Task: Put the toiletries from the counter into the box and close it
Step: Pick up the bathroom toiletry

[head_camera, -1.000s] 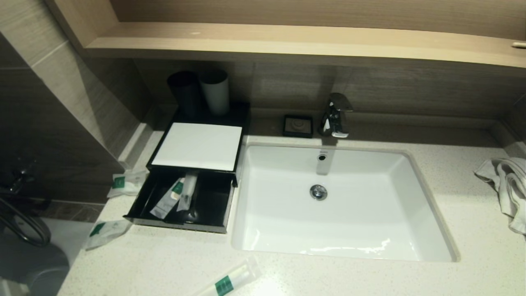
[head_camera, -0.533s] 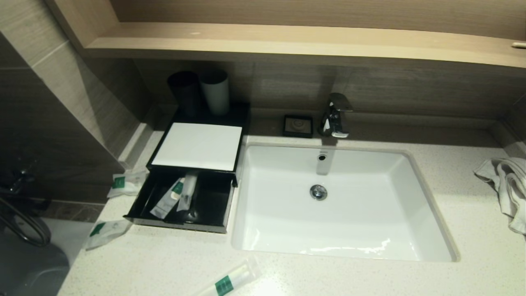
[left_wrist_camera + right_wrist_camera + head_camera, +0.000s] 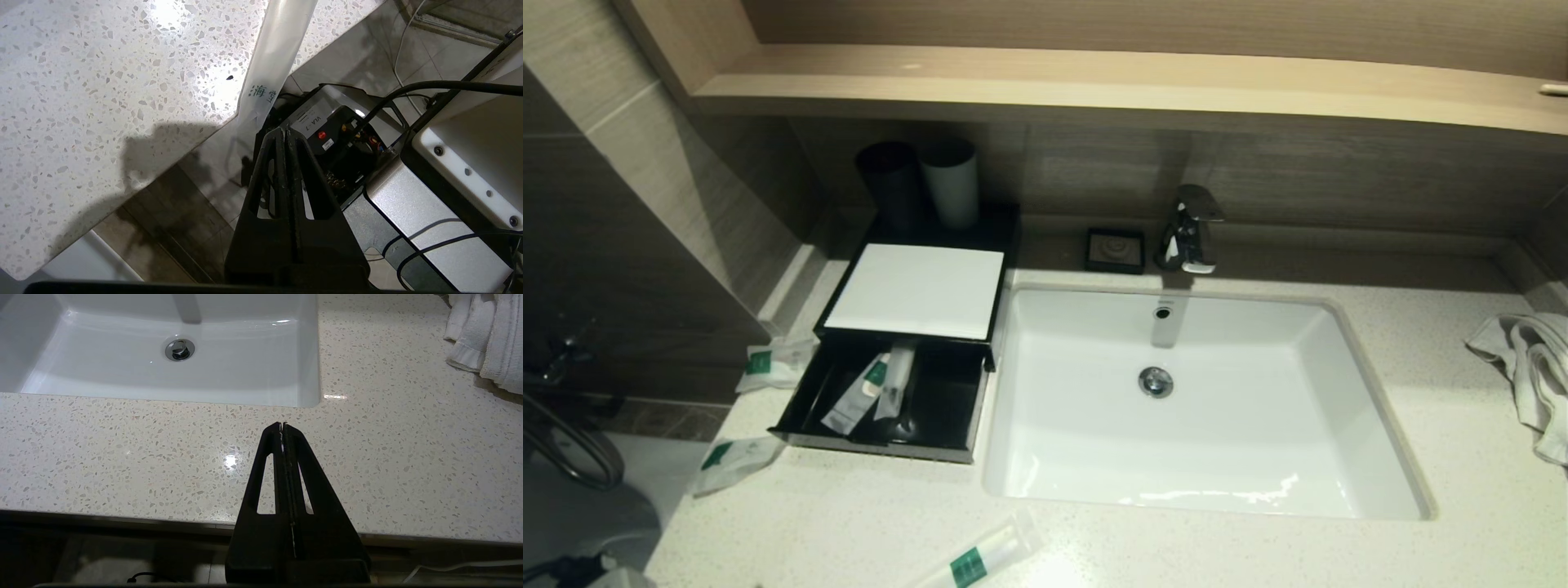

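Note:
The black box (image 3: 919,287) with its white top stands at the counter's (image 3: 849,523) left, its drawer (image 3: 882,445) pulled out. Two toiletry packets (image 3: 876,385) lie in the drawer. On the counter, one short sachet (image 3: 772,363) lies left of the box and another (image 3: 735,459) lies near the drawer's front corner. A long tube (image 3: 980,555) lies at the front edge and overhangs it (image 3: 273,61). My left gripper (image 3: 284,130) is shut and empty, just off that edge below the tube's end. My right gripper (image 3: 282,424) is shut and empty over the counter's front, before the basin.
The white basin (image 3: 1201,408) fills the middle, with the tap (image 3: 1191,229) and a small black soap dish (image 3: 1115,249) behind it. Two cups (image 3: 923,184) stand on the back of the box's top. A white towel (image 3: 1531,367) lies at the far right. A wooden shelf (image 3: 1094,82) overhangs the back.
At the head view's bottom left corner a dark part of my left arm has come into sight. The packets, the drawer and the box have not moved.

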